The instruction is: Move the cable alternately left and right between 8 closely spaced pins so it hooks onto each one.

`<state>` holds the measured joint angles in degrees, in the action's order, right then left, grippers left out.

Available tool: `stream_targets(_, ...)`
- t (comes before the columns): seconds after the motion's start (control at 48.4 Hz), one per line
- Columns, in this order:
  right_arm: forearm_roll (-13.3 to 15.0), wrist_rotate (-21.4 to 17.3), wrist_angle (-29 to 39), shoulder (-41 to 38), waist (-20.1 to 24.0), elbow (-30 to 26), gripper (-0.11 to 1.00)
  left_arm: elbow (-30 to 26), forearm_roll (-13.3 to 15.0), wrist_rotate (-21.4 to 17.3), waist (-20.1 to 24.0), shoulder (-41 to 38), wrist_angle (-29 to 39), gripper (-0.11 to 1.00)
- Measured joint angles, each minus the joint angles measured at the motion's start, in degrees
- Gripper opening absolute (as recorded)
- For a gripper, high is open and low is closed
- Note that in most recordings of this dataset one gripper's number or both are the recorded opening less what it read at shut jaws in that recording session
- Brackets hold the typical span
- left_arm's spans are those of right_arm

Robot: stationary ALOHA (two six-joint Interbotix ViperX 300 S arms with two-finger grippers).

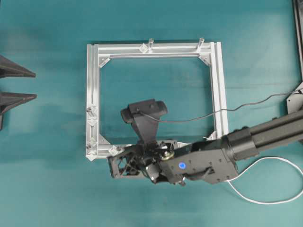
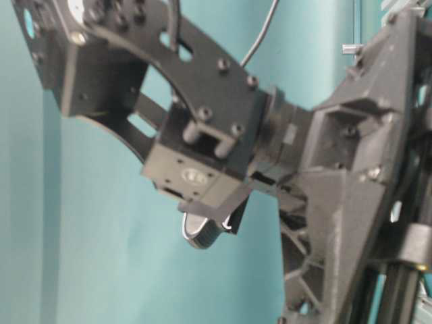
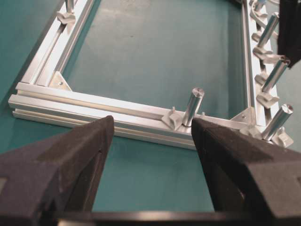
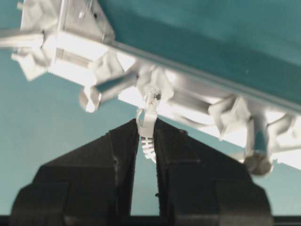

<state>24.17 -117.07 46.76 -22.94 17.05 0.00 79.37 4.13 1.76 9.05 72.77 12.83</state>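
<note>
My right gripper [image 4: 146, 126] is shut on the cable's whitish ribbed plug [image 4: 147, 137]. The plug's tip pokes up against the frame's bottom rail, between blurred pins [image 4: 99, 92]. Overhead, this gripper [image 1: 120, 165] sits at the bottom-left corner of the aluminium frame [image 1: 93, 80], hiding most of that rail. The white cable [image 1: 265, 195] trails in a loop off to the right. More pins [image 3: 275, 73] line the right-hand rail in the left wrist view. My left gripper [image 3: 151, 125] is open and empty, hanging short of the frame's left rail; overhead its fingers [image 1: 21, 72] show at the left edge.
Two taller round posts [image 1: 150, 45] stand on the top rail. A thin dark camera wire [image 1: 213, 114] crosses the frame's right rail. The right arm [image 2: 202, 135] fills the table-level view, blurred. Teal table surface [image 1: 47, 189] surrounds the frame.
</note>
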Motion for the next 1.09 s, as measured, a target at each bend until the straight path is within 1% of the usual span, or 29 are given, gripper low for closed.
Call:
stream_targets(0.475, 0.00, 0.35, 0.09, 0.00, -1.14, 0.88, 0.13, 0.00, -0.09, 0.00, 0.00, 0.00, 0.00, 0.71)
stream_targets(0.661, -0.09, 1.23, 0.09, 0.00, -1.58, 0.97, 0.13, 0.09, -0.09, 0.09, 0.00, 0.00, 0.00, 0.71)
stream_targets(1.095, -0.18, 1.41, 0.09, 0.00, -1.49, 0.97, 0.13, 0.09, 0.00, 0.00, 0.00, 0.00, 0.00, 0.71)
